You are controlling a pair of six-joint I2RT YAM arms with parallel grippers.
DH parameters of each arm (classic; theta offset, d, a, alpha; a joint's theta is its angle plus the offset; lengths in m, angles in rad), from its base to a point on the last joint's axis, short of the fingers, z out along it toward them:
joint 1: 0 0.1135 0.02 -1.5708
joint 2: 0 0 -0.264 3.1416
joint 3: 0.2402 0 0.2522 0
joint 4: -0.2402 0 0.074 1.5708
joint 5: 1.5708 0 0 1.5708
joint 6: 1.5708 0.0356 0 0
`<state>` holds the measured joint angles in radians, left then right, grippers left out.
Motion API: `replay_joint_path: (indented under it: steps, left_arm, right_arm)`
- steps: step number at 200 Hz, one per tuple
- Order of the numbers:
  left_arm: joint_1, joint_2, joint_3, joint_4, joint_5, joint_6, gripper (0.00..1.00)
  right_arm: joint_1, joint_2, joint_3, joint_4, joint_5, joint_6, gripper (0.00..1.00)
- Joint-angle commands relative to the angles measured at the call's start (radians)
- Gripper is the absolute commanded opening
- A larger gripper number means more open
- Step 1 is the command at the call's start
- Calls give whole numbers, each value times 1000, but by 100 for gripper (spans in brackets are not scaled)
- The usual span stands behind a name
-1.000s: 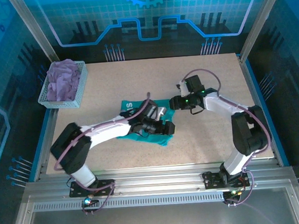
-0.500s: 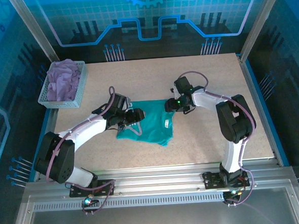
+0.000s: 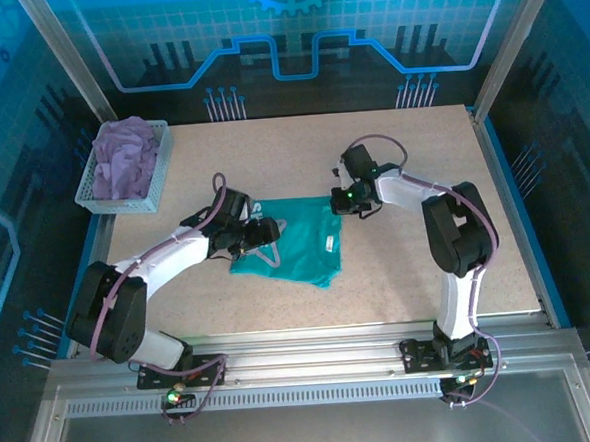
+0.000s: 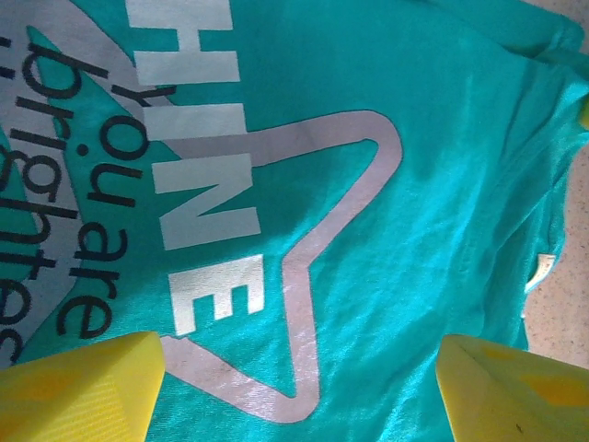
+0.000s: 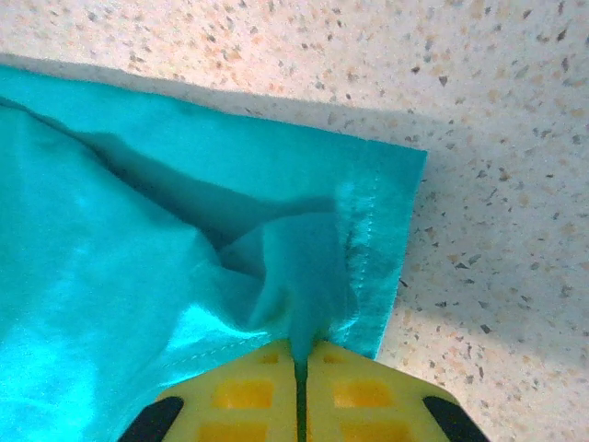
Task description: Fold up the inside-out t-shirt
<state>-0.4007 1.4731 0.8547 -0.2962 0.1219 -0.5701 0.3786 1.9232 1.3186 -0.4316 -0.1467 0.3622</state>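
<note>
My right tool clamped on the shirt at its far right hem, my left tool spread wide over its print.

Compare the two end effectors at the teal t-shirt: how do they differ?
The left end effector is open, spread wide over the printed star on the teal t-shirt. The right end effector is shut, pinching a hemmed corner of it. In the top view, the left one is at the shirt's left side and the right one is at its far right corner. Both have yellow fingers.
</note>
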Motion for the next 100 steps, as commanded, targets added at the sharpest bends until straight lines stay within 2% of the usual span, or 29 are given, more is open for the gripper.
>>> replay_joint_path:
  steps: [1, 24, 64, 85, 100]
  left_arm:
    - [14, -23, -14, -28, -22, 30, 78]
    - [17, -31, -11, -40, -33, 42, 78]
    - [19, -39, -7, -49, -43, 55, 78]
    - [19, -32, -2, -42, -34, 53, 79]
    - [19, -20, 15, -47, -28, 59, 79]
  right_arm:
    - [11, -65, 57, -47, -36, -27, 5]
    - [13, -70, 95, -70, -34, -46, 0]
    - [-10, 31, 200, -105, -29, -75, 0]
    - [-29, 130, 270, -148, -12, -81, 10]
    - [-43, 172, 293, -172, 3, -82, 25]
